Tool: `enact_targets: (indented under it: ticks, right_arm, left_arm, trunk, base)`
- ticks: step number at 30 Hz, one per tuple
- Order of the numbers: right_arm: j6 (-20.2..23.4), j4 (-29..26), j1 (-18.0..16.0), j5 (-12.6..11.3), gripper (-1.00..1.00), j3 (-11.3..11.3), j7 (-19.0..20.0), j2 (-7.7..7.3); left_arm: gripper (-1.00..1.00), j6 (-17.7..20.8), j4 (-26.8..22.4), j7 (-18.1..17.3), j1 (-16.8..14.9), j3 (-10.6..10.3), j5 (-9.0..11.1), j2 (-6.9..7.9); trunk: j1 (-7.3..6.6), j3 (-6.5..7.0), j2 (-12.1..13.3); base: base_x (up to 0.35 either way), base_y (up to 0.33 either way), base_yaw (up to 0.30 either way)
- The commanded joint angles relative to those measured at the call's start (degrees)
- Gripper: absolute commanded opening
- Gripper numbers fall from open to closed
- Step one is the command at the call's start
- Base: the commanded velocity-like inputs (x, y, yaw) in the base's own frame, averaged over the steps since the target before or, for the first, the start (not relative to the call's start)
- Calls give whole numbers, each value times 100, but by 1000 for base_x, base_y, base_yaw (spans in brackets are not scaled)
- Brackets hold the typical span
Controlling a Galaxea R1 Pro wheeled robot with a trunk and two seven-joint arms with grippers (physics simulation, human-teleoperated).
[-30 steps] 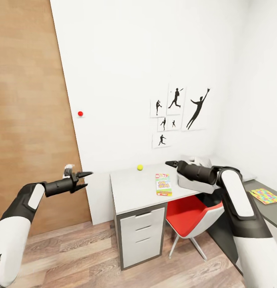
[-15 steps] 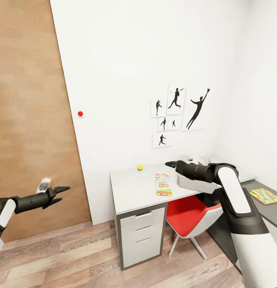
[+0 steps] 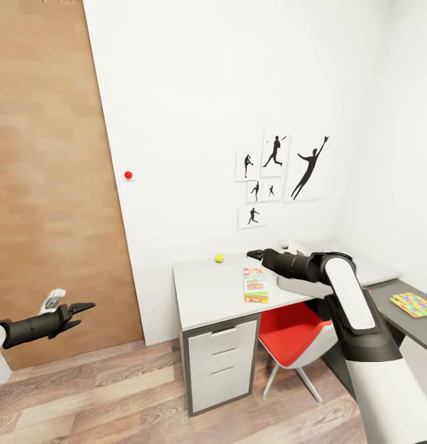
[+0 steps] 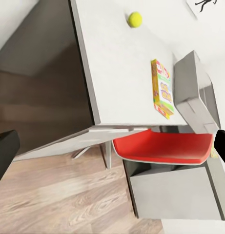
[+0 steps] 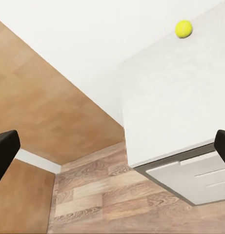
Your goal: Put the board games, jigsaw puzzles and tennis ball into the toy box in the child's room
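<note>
The tennis ball (image 3: 219, 258) rests near the back edge of the table (image 3: 207, 293). A SKIP-BO board game (image 3: 255, 284) lies flat to its right. My right gripper (image 3: 253, 253) hovers open above the table, between ball and game box, empty. Behind that arm, the toy box (image 3: 295, 287) is partly hidden. One jigsaw puzzle (image 3: 413, 303) lies on the lower dark grey cabinet at far right. My left gripper (image 3: 81, 312) hangs open and empty over the floor, well left of the table. The left wrist view shows ball (image 4: 134, 19), game (image 4: 161, 89) and toy box (image 4: 192, 80); the right wrist view shows the ball (image 5: 183, 28).
A red chair (image 3: 294, 336) is tucked under the table beside the pale drawer fronts (image 3: 223, 364). A brown wooden panel (image 3: 47, 185) covers the wall on the left. Black silhouette pictures (image 3: 275, 179) hang above the table. Wood-plank floor (image 3: 115, 394) lies open in front.
My left arm has dropped lower and swung out to the left. The right gripper has reached further left over the table. The camera has shifted slightly.
</note>
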Motion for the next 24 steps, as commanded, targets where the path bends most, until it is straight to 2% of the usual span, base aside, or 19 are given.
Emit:
enact_targets:
  ticks: [1, 5, 13, 24]
  right_arm:
    - [8, 8, -2, -47, 100, 11, -102, 39]
    - [13, 33, -4, -32, 100, 12, -270, 103]
    - [23, 40, -11, -29, 100, 9, -564, 119]
    - [24, 55, -11, -34, 100, 9, -713, 120]
  left_arm:
    - [100, 22, 4, -25, -2, 7, -8, -9]
    - [100, 15, 4, -28, 1, 3, -26, -20]
    - [100, 20, 3, -34, 1, 2, -34, -18]
    - [100, 14, 3, -26, 1, 2, -42, -20]
  trunk:
    - [2, -3, -5]
    - [2, -3, -5]
    - [2, -10, -5]
    - [2, -13, -5]
  base:
    - [5, 0, 240]
    - [72, 2, 270]
    - [134, 6, 266]
    - [14, -3, 37]
